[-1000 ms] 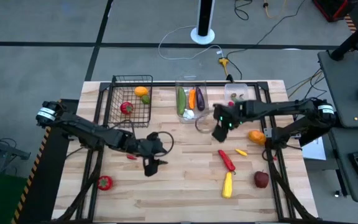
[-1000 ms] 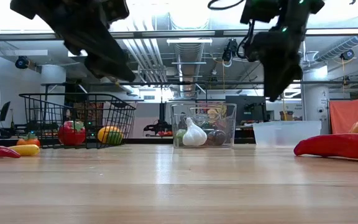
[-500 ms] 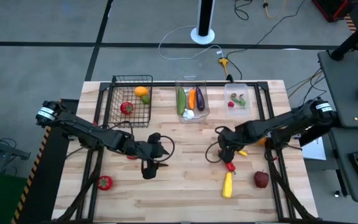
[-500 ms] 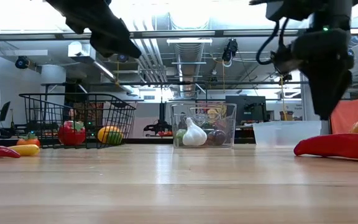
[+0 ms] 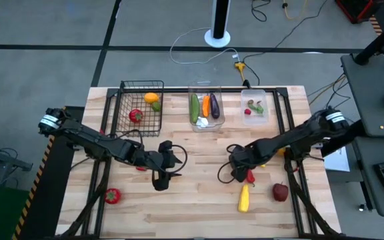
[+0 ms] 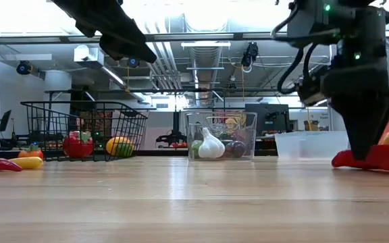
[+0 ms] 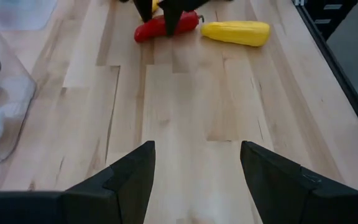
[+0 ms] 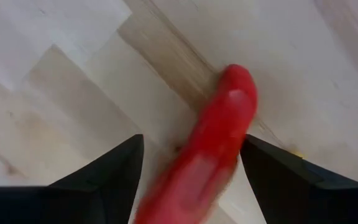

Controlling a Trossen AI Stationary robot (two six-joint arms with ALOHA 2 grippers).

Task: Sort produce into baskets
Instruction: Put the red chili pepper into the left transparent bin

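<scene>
A long red pepper (image 5: 249, 176) lies on the table right of centre. My right gripper (image 5: 241, 171) is down at it, pointing almost straight down and open. In the right wrist view one finger (image 8: 107, 177) stands on each side of the red pepper (image 8: 219, 134), and I cannot see them touching it. In the low view its fingers (image 6: 363, 138) are down at the pepper (image 6: 383, 158). My left gripper (image 5: 160, 179) hangs open above bare wood at centre-left, nothing between its fingers (image 7: 132, 180).
A yellow pepper (image 5: 244, 198) and a red apple (image 5: 281, 192) lie near the front right, and a red tomato (image 5: 112, 195) at the front left. At the back stand the black wire basket (image 5: 129, 127), the tall clear bin (image 5: 205, 124) and the shallow bin (image 5: 264, 119), each holding produce.
My right gripper has swung from beside the tall clear bin toward the table's near edge. It has come down over the red pepper, turning about its wrist on the way. My left gripper has risen a little, then kept still.
</scene>
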